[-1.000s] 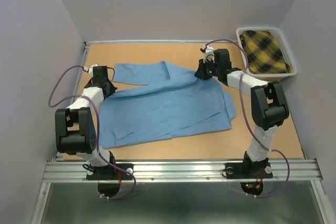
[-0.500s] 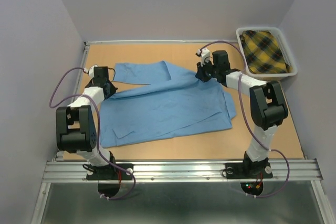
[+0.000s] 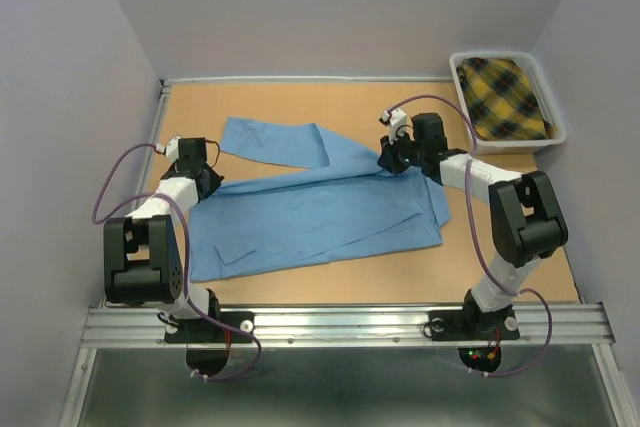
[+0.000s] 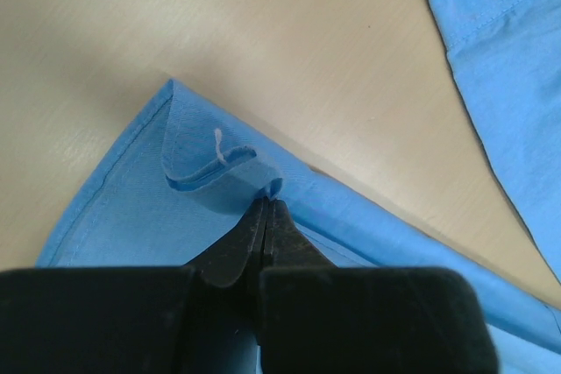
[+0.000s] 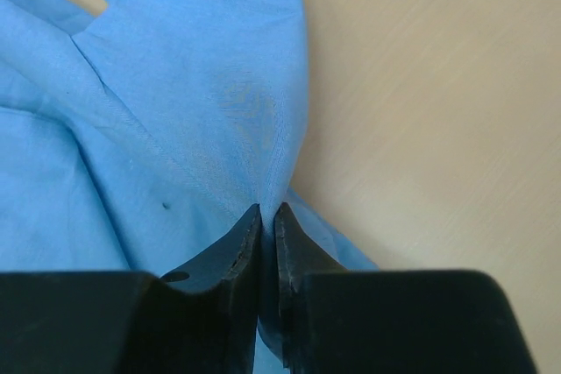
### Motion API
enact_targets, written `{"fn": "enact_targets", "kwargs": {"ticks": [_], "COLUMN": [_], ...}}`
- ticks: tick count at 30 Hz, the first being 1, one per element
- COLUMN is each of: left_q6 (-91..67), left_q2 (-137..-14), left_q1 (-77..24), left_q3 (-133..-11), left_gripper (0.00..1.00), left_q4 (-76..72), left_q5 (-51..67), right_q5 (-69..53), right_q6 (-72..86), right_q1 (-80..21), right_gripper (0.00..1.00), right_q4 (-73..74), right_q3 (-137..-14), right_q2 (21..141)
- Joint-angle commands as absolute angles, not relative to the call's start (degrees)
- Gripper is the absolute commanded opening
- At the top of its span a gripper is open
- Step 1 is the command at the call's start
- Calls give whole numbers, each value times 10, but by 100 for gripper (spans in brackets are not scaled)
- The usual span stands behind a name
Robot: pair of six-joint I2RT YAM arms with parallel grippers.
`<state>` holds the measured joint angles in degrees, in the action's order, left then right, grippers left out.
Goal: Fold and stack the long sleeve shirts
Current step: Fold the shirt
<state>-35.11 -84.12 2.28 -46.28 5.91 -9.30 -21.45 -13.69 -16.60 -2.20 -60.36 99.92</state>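
Observation:
A light blue long sleeve shirt (image 3: 310, 212) lies spread across the middle of the wooden table (image 3: 500, 257), with one sleeve (image 3: 275, 142) stretched out behind it. My left gripper (image 3: 207, 179) is at the shirt's left edge. In the left wrist view its jaws (image 4: 266, 203) are shut on a folded corner of the blue cloth (image 4: 131, 208). My right gripper (image 3: 388, 159) is at the shirt's upper right edge. In the right wrist view its jaws (image 5: 267, 209) stand almost together, with a pinch of blue cloth (image 5: 193, 85) between them.
A white basket (image 3: 455, 60) stands at the back right corner and holds a yellow and black plaid garment (image 3: 503, 99). Purple walls close in the table on three sides. Bare wood shows behind the shirt and along the near edge.
Both grippers have moved toward the near side, drawing the shirt's upper edge down over its body. The sleeve at the back still joins that edge toward the right, with a wider gap at the left.

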Motion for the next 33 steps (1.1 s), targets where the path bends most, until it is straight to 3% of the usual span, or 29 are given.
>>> {"fn": "enact_targets", "kwargs": {"ticks": [1, 5, 9, 10, 13, 14, 16, 19, 23, 33], "left_q6": [-364, -374, -380, -381, -381, -381, -380, -385, -388, -397], "left_q2": [-822, -820, -807, -796, -772, -754, -729, -705, -686, -773], "left_q1": [25, 25, 25, 25, 25, 25, 25, 25, 13, -27], "left_q3": [-453, -447, -440, -440, -443, -446, -448, -448, -461, -468], "left_gripper": [0, 2, 19, 33, 57, 72, 88, 89, 81, 75], "left_q4": [66, 70, 73, 74, 80, 89, 96, 98, 96, 54], "left_q5": [-131, -128, -115, -112, -100, -97, -89, -69, -42, -11], "right_q5": [-216, -230, -238, -243, -249, -254, -261, -263, -265, -201], "right_q6": [-124, -110, -94, -87, -78, -72, -66, -60, -48, 24], "right_q1": [-163, -163, -163, -163, -163, -163, -163, -163, -163, -163], "right_gripper": [15, 17, 20, 21, 23, 24, 24, 25, 26, 25], "right_q4": [-56, -60, -76, -76, -77, -77, -77, -78, -79, -83], "right_q3": [-564, -536, -509, -508, -504, -501, -497, -490, -484, -489], "right_q2": [958, 946, 927, 925, 909, 904, 895, 886, 863, 838]}}
